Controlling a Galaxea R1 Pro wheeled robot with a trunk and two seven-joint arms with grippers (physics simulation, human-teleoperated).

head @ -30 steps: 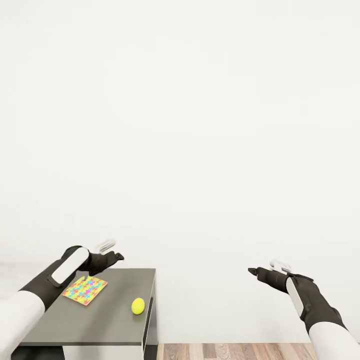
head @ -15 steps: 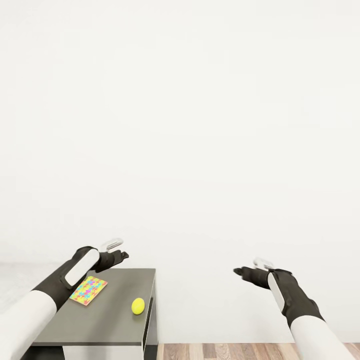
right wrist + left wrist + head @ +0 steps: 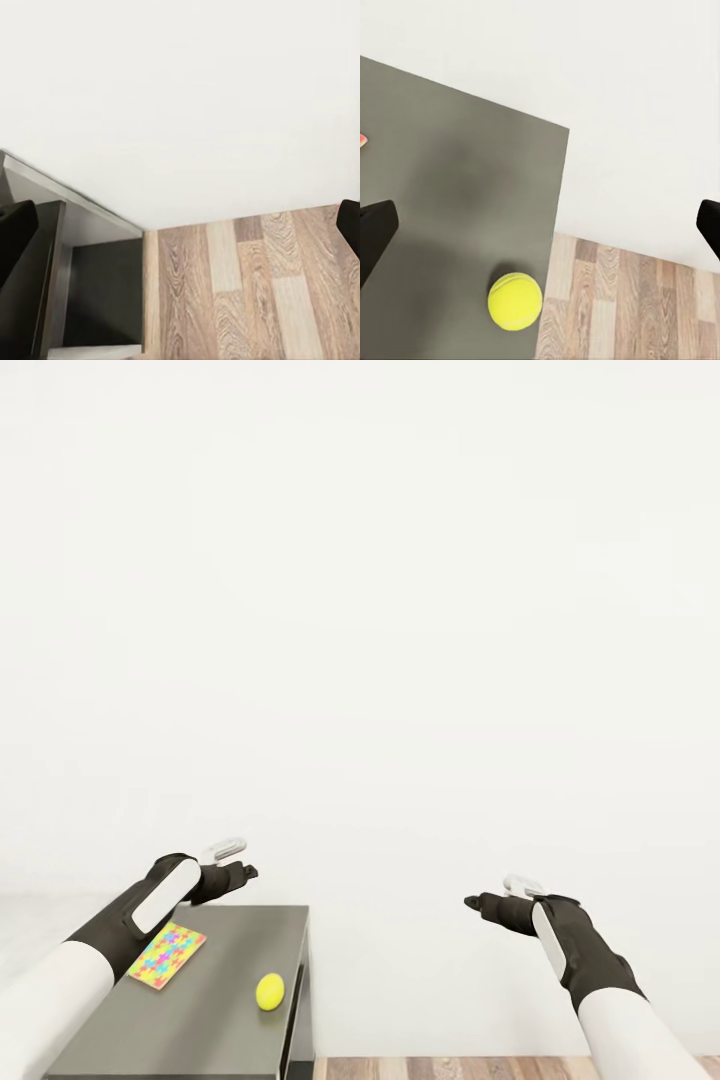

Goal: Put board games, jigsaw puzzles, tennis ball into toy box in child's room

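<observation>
- Approach stage: I have the left claw [image 3: 243, 873] raised over the dark worktop [image 3: 215, 1010], spread wide and holding nothing. The right claw [image 3: 478, 903] hangs off to the side above the floor [image 3: 247, 292], likewise spread and empty.
- On the worktop lie a puzzle [image 3: 167, 955] and, near the edge, the ball [image 3: 270, 991].
- Next, I judge: lower the left claw onto the ball — centred, since it could roll off.
</observation>
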